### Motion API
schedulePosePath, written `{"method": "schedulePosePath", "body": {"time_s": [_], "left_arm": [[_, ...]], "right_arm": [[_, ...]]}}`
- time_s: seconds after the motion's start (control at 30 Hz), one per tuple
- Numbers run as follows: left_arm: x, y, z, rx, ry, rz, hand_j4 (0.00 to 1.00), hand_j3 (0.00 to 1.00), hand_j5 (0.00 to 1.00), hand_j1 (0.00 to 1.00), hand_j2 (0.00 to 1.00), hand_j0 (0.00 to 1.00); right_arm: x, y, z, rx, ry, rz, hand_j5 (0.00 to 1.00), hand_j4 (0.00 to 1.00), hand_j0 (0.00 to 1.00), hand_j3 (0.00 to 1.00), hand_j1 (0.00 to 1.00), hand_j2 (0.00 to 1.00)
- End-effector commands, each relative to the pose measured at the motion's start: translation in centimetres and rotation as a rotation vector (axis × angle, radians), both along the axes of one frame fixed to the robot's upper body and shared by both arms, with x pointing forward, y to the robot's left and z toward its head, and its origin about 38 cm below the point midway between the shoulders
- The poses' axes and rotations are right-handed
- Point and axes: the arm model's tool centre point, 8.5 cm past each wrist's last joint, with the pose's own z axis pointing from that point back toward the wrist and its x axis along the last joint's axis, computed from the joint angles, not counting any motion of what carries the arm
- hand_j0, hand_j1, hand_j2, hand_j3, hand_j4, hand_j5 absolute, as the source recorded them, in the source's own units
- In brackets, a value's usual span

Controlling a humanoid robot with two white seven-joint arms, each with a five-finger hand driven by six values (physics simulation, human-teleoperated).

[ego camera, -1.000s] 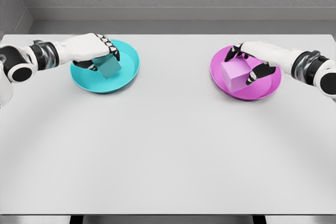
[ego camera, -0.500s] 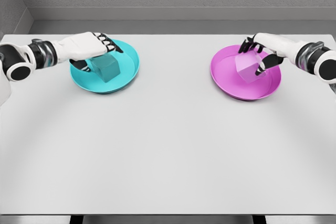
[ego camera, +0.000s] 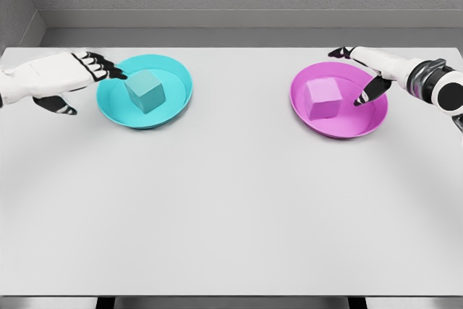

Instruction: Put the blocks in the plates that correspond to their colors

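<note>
Teal block (ego camera: pixel 144 92) in teal plate (ego camera: pixel 177 103), pink block (ego camera: pixel 323 98) in pink plate (ego camera: pixel 369 121); left hand (ego camera: pixel 54 81) & right hand (ego camera: pixel 365 70) spread, empty. No visible text.

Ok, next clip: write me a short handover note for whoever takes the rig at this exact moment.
Left hand: open, holding nothing, just left of the cyan plate.
Right hand: open, holding nothing, over the far right rim of the magenta plate.
Cyan block: sitting in the cyan plate, free of the hand.
Pink block: sitting in the magenta plate, free of the hand.
Done: both blocks are in the plates that match their colors.
Left: nothing to place that shows; probably just draw both arms clear of the plates without knocking them.
</note>
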Motion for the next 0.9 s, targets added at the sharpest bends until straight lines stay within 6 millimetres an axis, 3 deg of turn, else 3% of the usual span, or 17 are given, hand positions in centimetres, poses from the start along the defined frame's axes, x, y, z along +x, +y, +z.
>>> {"method": "schedulePosePath", "body": {"time_s": [0.0, 0.07, 0.2, 0.3, 0.43, 0.57, 0.87], "left_arm": [[-1.0, 1.2, 1.7, -0.026, -0.002, 0.007, 1.00, 1.00, 1.00, 1.00, 1.00, 1.00], [-1.5, 1.8, 1.3, -0.038, 0.009, 0.023, 1.00, 1.00, 1.00, 1.00, 1.00, 1.00], [-3.3, 3.4, 1.7, -0.047, -0.006, 0.048, 1.00, 1.00, 1.00, 1.00, 1.00, 1.00], [-3.4, 3.2, 1.7, -0.046, -0.005, 0.044, 1.00, 1.00, 1.00, 1.00, 1.00, 1.00], [-3.5, 2.9, 1.8, -0.044, -0.005, 0.032, 1.00, 1.00, 1.00, 1.00, 1.00, 1.00], [-3.5, 2.9, 1.7, -0.042, -0.006, 0.032, 1.00, 1.00, 1.00, 1.00, 1.00, 1.00], [-3.6, 2.8, 1.8, -0.042, -0.006, 0.030, 1.00, 1.00, 1.00, 1.00, 1.00, 1.00]], "right_arm": [[-0.3, 0.5, 0.6, -0.001, -0.018, 0.023, 1.00, 1.00, 1.00, 1.00, 1.00, 1.00], [-1.0, 1.7, 1.8, -0.001, -0.050, 0.068, 1.00, 1.00, 1.00, 1.00, 1.00, 1.00], [-3.2, 1.9, 4.8, -0.023, -0.135, 0.154, 1.00, 1.00, 1.00, 1.00, 1.00, 1.00], [-5.3, 0.4, 5.8, -0.041, -0.205, 0.286, 1.00, 1.00, 1.00, 1.00, 1.00, 1.00], [-8.1, -1.2, 5.4, -0.070, -0.264, 0.496, 1.00, 1.00, 1.00, 1.00, 1.00, 1.00], [-11.2, -4.2, 4.7, -0.091, -0.298, 0.624, 1.00, 1.00, 1.00, 1.00, 1.00, 1.00], [-12.0, -5.0, 3.4, -0.089, -0.267, 0.633, 1.00, 1.00, 1.00, 1.00, 1.00, 1.00]]}}
